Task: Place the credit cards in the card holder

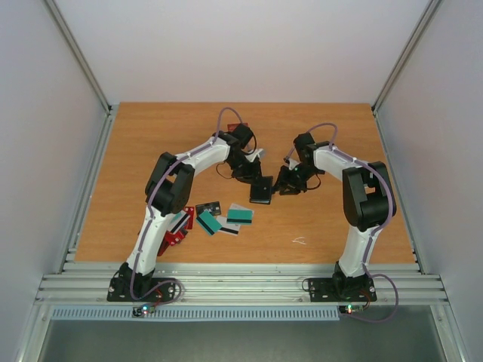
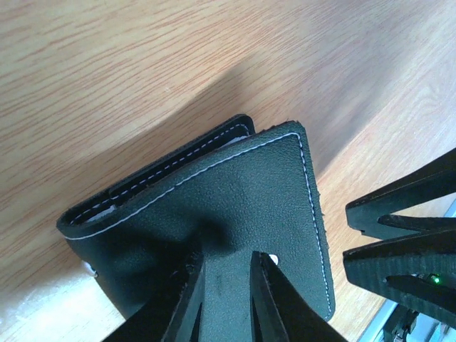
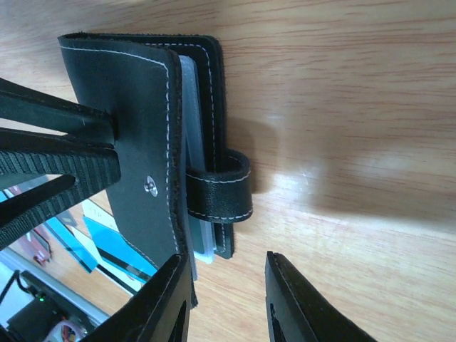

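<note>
The left jaws stand apart over the opened cover of the small black stitched leather card holder. The right jaws stand spread just beside its strap edge, gripping nothing. The holder sits mid-way across the orange-brown wood-grain surface, which is boxed in by pale grey walls. Teal, red, black and white plastic credit cards lie scattered beside the left arm. A small white scrap lies near the right arm.

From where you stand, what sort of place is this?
Likely a robotics lab test cell: a left arm and right arm bolted to a wooden table, plain white walls with metal rails boxing it in, and loose cards and a card holder for practice.
</note>
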Robot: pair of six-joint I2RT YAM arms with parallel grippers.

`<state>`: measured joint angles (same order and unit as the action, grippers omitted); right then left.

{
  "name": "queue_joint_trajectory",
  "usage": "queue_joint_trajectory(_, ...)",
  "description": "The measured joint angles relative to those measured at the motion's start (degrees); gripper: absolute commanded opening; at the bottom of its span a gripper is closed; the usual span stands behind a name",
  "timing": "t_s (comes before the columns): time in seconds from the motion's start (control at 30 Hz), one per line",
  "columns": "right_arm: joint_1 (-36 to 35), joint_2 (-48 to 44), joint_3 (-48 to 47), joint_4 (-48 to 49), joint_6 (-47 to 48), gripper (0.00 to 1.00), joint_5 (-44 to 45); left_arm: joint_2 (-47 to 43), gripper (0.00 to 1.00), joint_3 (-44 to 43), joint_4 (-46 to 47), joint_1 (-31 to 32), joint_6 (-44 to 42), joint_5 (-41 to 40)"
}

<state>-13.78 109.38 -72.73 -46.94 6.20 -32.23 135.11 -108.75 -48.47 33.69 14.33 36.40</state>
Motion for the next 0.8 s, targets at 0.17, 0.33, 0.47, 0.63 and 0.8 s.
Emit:
queue_joint_trajectory(0.17, 0.2, 0.3, 0.3, 1.9, -2.2, 0.24, -1.8, 0.1, 0.18, -0.1, -0.2, 0.0, -0.9, 0.0)
queue_joint_trajectory(0.33, 0.6, 2.9, -3.1, 1.4, -4.5, 0.21, 0.1, 0.2, 0.17, -0.1, -0.2, 0.0, -1.3, 0.0)
queue_joint_trajectory(0.47, 1.0, 4.3, -5.7, -0.6, -5.1, 0.21, 3.2, 0.4, 0.16, -0.2, -0.3, 0.0, -1.4, 0.0)
queue_joint_trajectory(0.63, 1.0, 8.9, -10.4, -2.7, -4.9, 0.24, 4.1, 0.4, 0.15, -0.2, -0.4, -0.1, -1.4, 0.0)
queue_joint_trajectory(0.8, -0.1, 12.4, -14.3, -5.7, -3.1, 0.29, 2.7, 0.4, 0.15, -0.3, -0.5, 0.0, -1.4, -0.3)
